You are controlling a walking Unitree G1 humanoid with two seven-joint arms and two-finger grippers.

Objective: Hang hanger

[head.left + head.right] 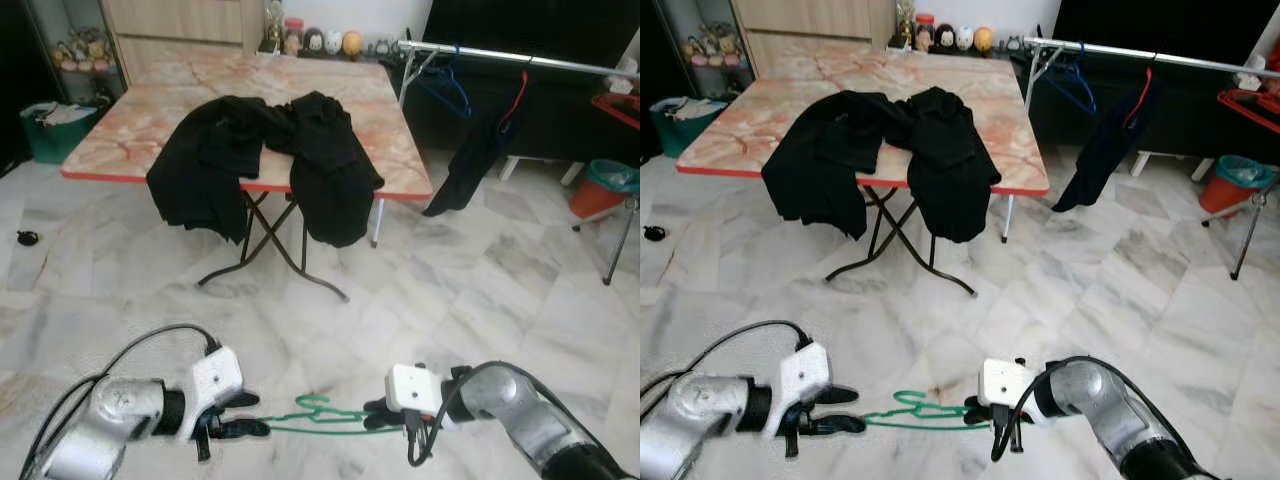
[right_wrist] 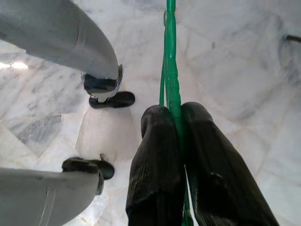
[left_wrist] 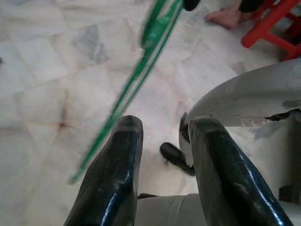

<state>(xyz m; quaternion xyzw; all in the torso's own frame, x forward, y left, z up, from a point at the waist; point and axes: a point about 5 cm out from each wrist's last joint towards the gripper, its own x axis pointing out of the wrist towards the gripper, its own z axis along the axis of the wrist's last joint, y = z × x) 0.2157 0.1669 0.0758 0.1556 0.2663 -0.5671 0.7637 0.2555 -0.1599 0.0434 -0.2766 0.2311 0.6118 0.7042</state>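
1. Green hanger [image 1: 318, 416], held high over the marble floor [image 1: 480, 290] between the two arms, lying roughly level, hook part upward near its middle.
2. Right end effector [image 1: 383, 412], fingers [image 2: 160, 155] closed on one end of the hanger (wire pinched between both black pads in the right wrist view).
3. Left end effector [image 1: 243, 414], fingers [image 3: 115, 179] parted with a clear gap; the hanger's other end passing just beside one finger in the left wrist view, not between the two, contact not discernible.
4. Bench [image 1: 130, 125] with pink marbled top and red edge, on crossed black folding legs, well ahead of the arms.
5. Black clothes [image 1: 260, 160] heaped on the bench, draped over its near edge and hanging toward the floor.
6. Rail [image 1: 520, 58], silver, horizontal, behind and to the right of the bench; blue hanger [image 1: 447, 88] and red hanger [image 1: 517, 100] on it, dark garment [image 1: 470, 160] suspended beneath.
7. Green bin [image 1: 48, 128] left of the bench; orange bin [image 1: 603, 188] with teal liner at far right.
8. Small figurines [image 1: 325, 42] lined up beyond the bench's far edge.
9. Bare foot [image 3: 225, 18] of a person and red stool [image 3: 273, 23] beside it (left wrist view, background).
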